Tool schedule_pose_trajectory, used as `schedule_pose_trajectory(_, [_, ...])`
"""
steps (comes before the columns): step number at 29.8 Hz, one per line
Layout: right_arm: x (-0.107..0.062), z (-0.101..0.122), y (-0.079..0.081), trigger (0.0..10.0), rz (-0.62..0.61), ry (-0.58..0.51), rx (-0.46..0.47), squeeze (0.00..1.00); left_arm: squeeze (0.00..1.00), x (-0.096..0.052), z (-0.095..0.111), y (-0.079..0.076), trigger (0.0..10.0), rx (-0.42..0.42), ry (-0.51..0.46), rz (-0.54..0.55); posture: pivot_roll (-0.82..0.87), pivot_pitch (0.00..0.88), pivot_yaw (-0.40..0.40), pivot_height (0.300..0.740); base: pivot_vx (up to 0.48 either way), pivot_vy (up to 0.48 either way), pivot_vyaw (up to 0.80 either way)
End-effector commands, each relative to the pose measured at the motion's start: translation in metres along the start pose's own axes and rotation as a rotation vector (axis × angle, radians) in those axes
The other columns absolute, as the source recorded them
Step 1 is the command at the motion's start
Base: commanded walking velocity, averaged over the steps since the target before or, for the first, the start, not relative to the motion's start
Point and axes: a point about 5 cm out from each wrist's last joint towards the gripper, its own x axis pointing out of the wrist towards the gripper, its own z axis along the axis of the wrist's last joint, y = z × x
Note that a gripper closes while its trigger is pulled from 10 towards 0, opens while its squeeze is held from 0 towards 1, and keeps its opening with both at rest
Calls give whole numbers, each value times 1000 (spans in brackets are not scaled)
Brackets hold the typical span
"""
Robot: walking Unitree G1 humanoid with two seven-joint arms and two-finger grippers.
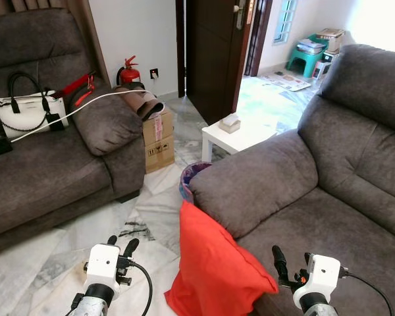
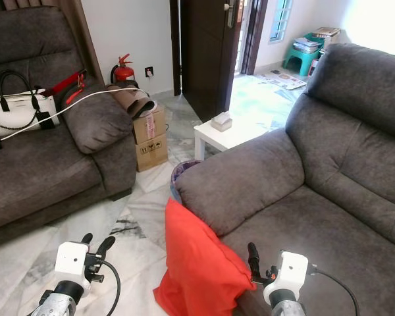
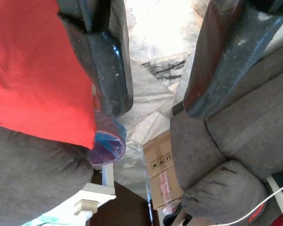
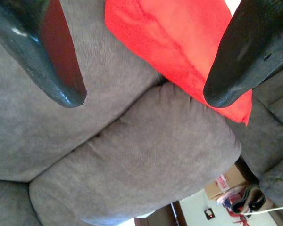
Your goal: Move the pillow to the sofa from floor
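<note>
The left gripper (image 1: 120, 245) hangs low over the marble floor (image 1: 46, 270), its two black fingers (image 3: 108, 61) spread apart with nothing between them. The right gripper (image 1: 291, 260) hovers above the front edge of the sofa (image 1: 329, 197) seat, its fingers (image 4: 61, 61) likewise parted and empty.

Between the two stands the red pillow (image 1: 214, 263), upright on the floor and leaning against the front corner of the sofa's near armrest (image 1: 250, 184). It lies inward of both grippers: to the right of the left one and to the left of the right one. Its long axis runs roughly upright, tilted so the top corner rests at the armrest's front end while the bottom splays out on the floor.

The right gripper appears the nearer of the two (its wrist view shows the pillow's edge just beyond its fingertips, with the grey cushion under them), while the left gripper stands off across a strip of bare floor. The pillow is not yet on the sofa, so the task looks to be at its start. The coming grasp probably calls for closing in sideways on the pillow's upper part.

Behind the pillow a bin (image 1: 192, 176) stands beside the armrest, near a white side table (image 1: 234, 139).
</note>
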Motion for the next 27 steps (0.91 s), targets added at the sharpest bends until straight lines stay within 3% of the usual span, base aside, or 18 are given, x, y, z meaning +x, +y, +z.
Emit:
schedule_pose_trajectory(1, [-1,-1,-1,10000,-1,6,-14,0,0,0,1,2,10000,10,-2,6,8,69,14,662,0,0,0])
schedule_pose_trajectory(27, [1,-3,2,10000,27,34,-46,0,0,1,2,1,10000,1,-2,9,4,70,5,662,0,0,0])
